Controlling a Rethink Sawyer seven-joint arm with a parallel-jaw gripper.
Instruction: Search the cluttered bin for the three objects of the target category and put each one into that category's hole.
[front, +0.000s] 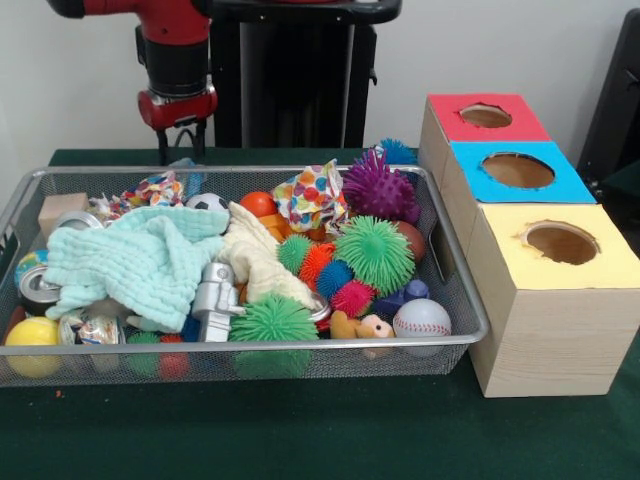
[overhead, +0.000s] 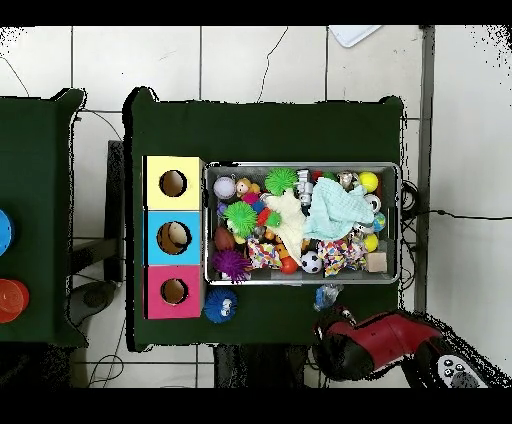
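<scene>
Wire-mesh rectangular bin (front: 462, 300): crumpled mint waffle-weave cloth (front: 140, 260), silver plastic robot figure (front: 215, 300), green spiky rubber ball (front: 375, 253), stitched white baseball (front: 422, 318). Red-and-black arm's gripper (front: 182, 150) hangs behind the bin's far rim; it is open. Both views show blue spiky ball (overhead: 220, 305) outside the bin, beside red-topped box (overhead: 173, 291).

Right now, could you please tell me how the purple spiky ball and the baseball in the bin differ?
The purple spiky ball is covered in soft spines; the baseball is smooth, white, with red stitching. The spiky ball looks larger than the baseball. The spiky ball sits at the bin's far corner by the red box, the baseball at the near corner by the yellow box. Both are round and lie at the bin's box end.
</scene>
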